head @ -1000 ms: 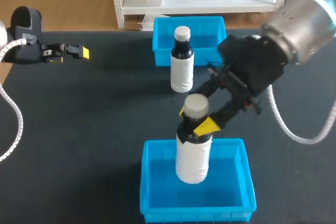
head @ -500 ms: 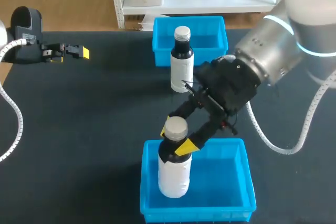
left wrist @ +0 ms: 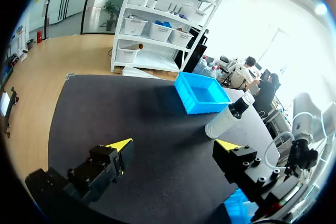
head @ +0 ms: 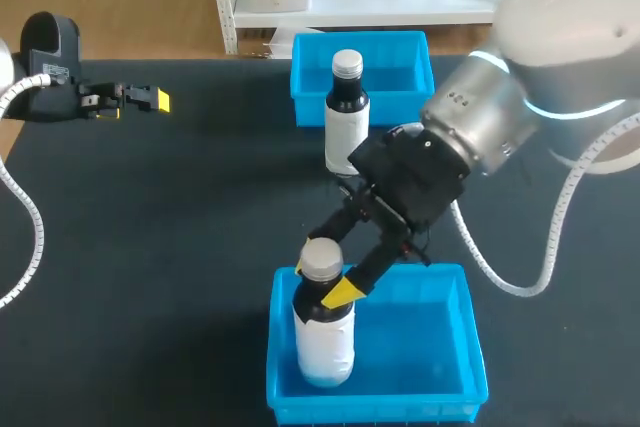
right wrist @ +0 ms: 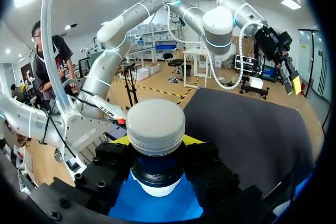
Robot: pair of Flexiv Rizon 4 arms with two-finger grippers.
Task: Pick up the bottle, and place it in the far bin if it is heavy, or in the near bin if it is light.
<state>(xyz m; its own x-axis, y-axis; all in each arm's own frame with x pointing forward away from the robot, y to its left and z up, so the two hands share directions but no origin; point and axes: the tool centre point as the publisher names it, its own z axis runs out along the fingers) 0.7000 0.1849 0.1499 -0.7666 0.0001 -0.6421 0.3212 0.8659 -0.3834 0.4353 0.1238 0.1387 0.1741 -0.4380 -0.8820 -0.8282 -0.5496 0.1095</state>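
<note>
Bottle point(head: 323, 342), neck clamped by the right gripper point(head: 322, 282), hangs lower-middle inside the near bin point(head: 420, 337); a tilted release could topple it.

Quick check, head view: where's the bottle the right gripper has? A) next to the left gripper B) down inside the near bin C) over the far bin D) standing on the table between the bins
B: the right gripper grips the bottle at its neck, with the bottle's body down between the walls of the near bin.

Right arm point(head: 480, 122) angles down mid-table, jaws clamped; left arm point(head: 45, 57) lies aside, jaws apart.
</note>
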